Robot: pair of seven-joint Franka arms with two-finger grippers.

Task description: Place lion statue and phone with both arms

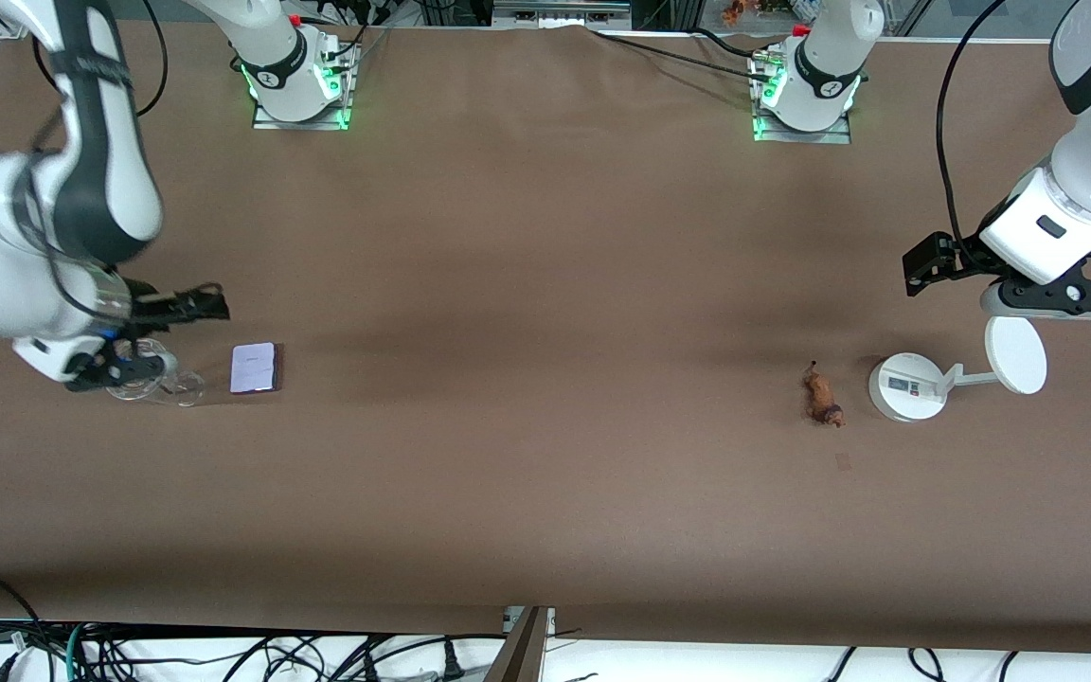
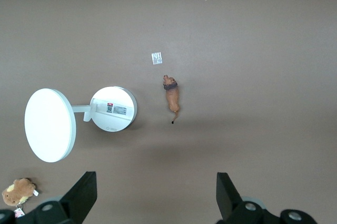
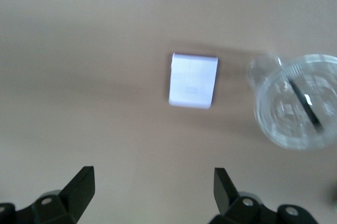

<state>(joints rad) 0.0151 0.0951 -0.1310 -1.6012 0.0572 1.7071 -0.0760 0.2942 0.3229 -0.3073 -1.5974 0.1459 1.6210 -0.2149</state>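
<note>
Visibly both jaws wide apart, holding nothing

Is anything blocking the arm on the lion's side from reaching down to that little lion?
Nothing visible does. The left gripper, open, hangs over the white stand; the lion statue lies on bare table beside that stand, apart from it.

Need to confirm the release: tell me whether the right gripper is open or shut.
Open. The right gripper has its fingers spread wide with nothing between them; the phone lies flat on the table below.
</note>
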